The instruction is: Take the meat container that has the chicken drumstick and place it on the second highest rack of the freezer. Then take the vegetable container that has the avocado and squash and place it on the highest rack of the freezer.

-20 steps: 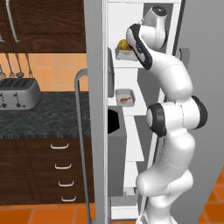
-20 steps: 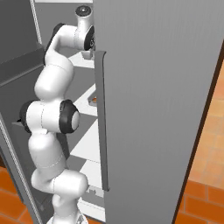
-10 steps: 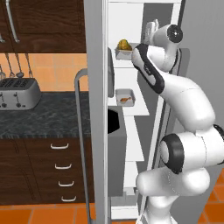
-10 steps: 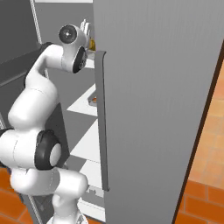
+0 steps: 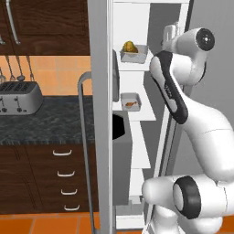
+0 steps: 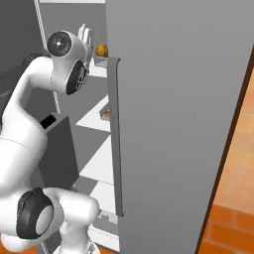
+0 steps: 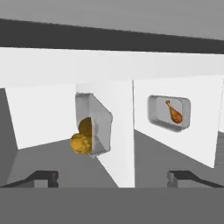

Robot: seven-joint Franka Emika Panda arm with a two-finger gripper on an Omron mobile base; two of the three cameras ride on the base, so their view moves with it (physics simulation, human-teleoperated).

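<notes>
**A:** Where did the two trays sit in the freezer (image 5: pixel 137 137)?

**B:** The vegetable tray (image 5: pixel 134 53), holding the yellow squash (image 5: pixel 129 47), rested on the top shelf (image 5: pixel 137 64) of the white interior. The meat tray (image 5: pixel 130 102), with the small orange-brown drumstick (image 5: pixel 130 104) lying in it, rested on the second shelf (image 5: pixel 139 114), directly below. In the right base view the squash (image 6: pixel 101 50) showed past the edge of the grey door (image 6: pixel 173 124), just beyond its long vertical handle (image 6: pixel 115 139).

**A:** And the avocado?

**B:** In the hand view a brownish lump (image 7: pixel 85 127) sat in the tray right behind the squash (image 7: pixel 81 143); it was too hidden to name for certain.

**A:** What of the robot's hand?

**B:** The hand (image 5: pixel 170 34) was raised beside the top shelf, near the vegetable tray but apart from it. The fingers (image 7: pixel 41 177) stood wide apart with nothing between them, and both trays lay well beyond them in the hand view, the meat tray (image 7: pixel 169 113) to the right of the vegetable tray (image 7: pixel 94 124).

**A:** Anything outside the freezer?

**B:** A silver toaster (image 5: pixel 19 97) stood on the dark speckled counter (image 5: pixel 50 123) to the left, above wooden drawers (image 5: pixel 50 183) with white handles.
</notes>
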